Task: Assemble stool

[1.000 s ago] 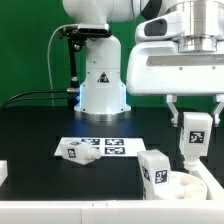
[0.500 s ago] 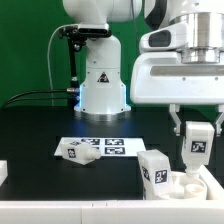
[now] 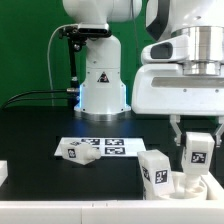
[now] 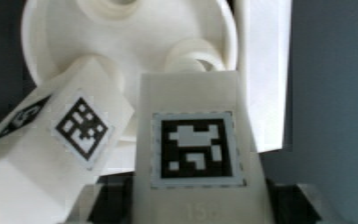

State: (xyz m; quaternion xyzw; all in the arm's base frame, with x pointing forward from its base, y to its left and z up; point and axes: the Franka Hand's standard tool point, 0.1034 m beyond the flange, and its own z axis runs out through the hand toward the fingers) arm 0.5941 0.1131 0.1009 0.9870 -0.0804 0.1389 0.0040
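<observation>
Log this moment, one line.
pincer: shut on held leg | held leg: over seat | second leg: standing in seat | third leg: at marker board

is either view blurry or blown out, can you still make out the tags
Wrist view: soft throughout, tag edges on the held leg smeared, seat disc washed out near white. Exterior view: sharper, but the second leg blends into the seat disc.

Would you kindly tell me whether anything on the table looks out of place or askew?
One loose leg lies tipped on its side, overlapping the marker board, not upright. The leg standing in the seat also leans; the tool holds a third leg upright above the seat.
</observation>
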